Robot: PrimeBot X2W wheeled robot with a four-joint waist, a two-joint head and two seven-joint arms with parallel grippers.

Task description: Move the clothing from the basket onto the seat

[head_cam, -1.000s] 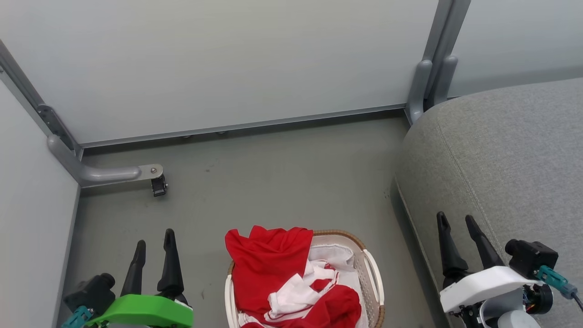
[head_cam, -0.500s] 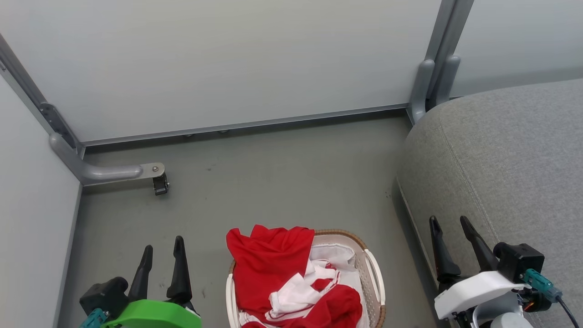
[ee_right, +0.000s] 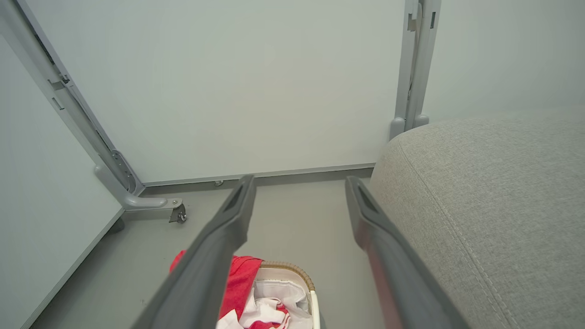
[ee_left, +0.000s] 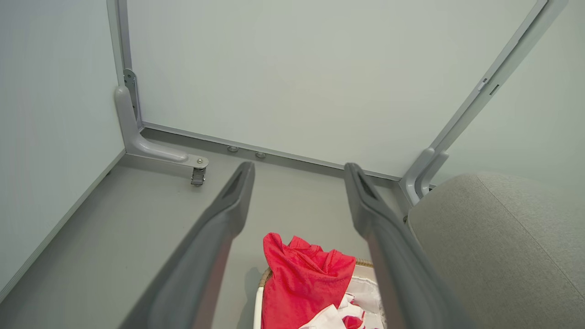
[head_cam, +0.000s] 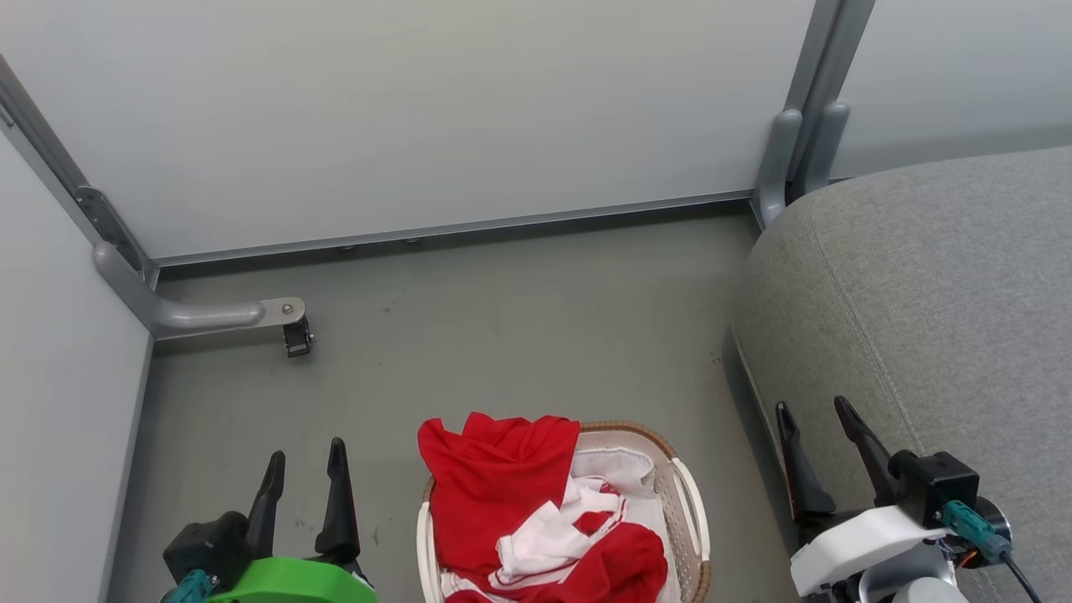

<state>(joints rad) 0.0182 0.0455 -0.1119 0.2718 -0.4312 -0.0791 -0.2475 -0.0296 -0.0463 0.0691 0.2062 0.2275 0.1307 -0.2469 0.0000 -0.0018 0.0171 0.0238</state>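
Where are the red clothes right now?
The red clothing is heaped in the basket on the floor, bottom middle of the head view, between the left gripper and the right gripper, with the grey seat just to its right.

Left claw: two long black fingers, broad at the base and tapering to narrow blunt tips. In the left wrist view they look dark grey and matt, each with a shallow slot sunk near the tip. Green shell over the wrist, smooth and rounded. Left camera is a black block beside the shell, with the teal left plug under it.

Right claw: same black tapered fingers. White shell, glossy and wedge-shaped. Right camera is a black box. The teal right plug leads into a thin black cable. Pale grey rounded forearm below.
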